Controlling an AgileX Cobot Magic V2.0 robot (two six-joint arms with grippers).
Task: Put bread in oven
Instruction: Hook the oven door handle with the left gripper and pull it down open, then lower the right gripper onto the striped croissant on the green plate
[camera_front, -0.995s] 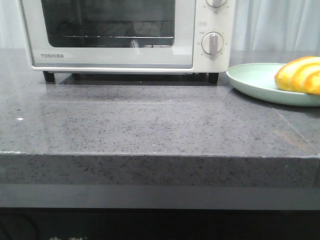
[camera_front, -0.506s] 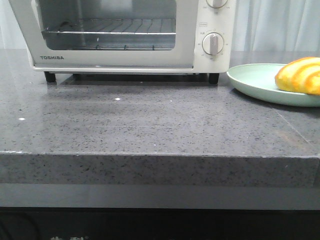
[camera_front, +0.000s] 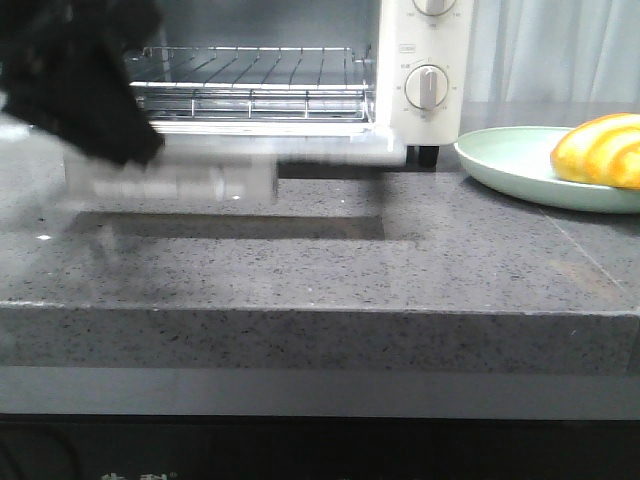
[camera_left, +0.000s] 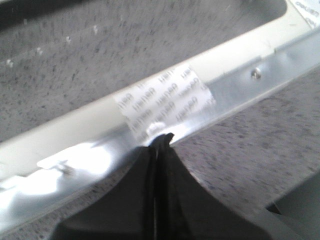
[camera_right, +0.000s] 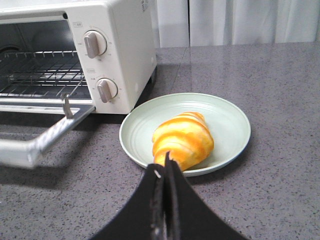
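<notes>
Nearest is the front edge of the speckled dark grey stone worktop (camera_front: 330, 270), bare across its near half. At about ten o'clock from the worktop's middle in the front view, the blurred black left arm (camera_front: 85, 75) hangs over the oven's lowered glass door (camera_front: 235, 165), which is smeared by motion and lies nearly level, just above the worktop. In the left wrist view the black left claw (camera_left: 161, 141) has its two fingers pressed together with no gap, their tips at the door's white metal rim (camera_left: 165, 82), beside a white printed sticker (camera_left: 162, 102); whether they touch the rim cannot be told.

At two o'clock sits a pale green round plate (camera_front: 500, 160) with the glossy golden-yellow croissant-shaped bread (camera_front: 600, 150) resting on it, just beside the oven's right side.

In the right wrist view the black right claw (camera_right: 164, 172) is likewise closed tight, holding nothing, near the plate's rim, short of the bread (camera_right: 182, 140).

Farthest, at twelve o'clock, stands the white countertop oven (camera_front: 420, 60) with round dials (camera_front: 426, 88), its wire rack (camera_front: 250, 75) exposed.
</notes>
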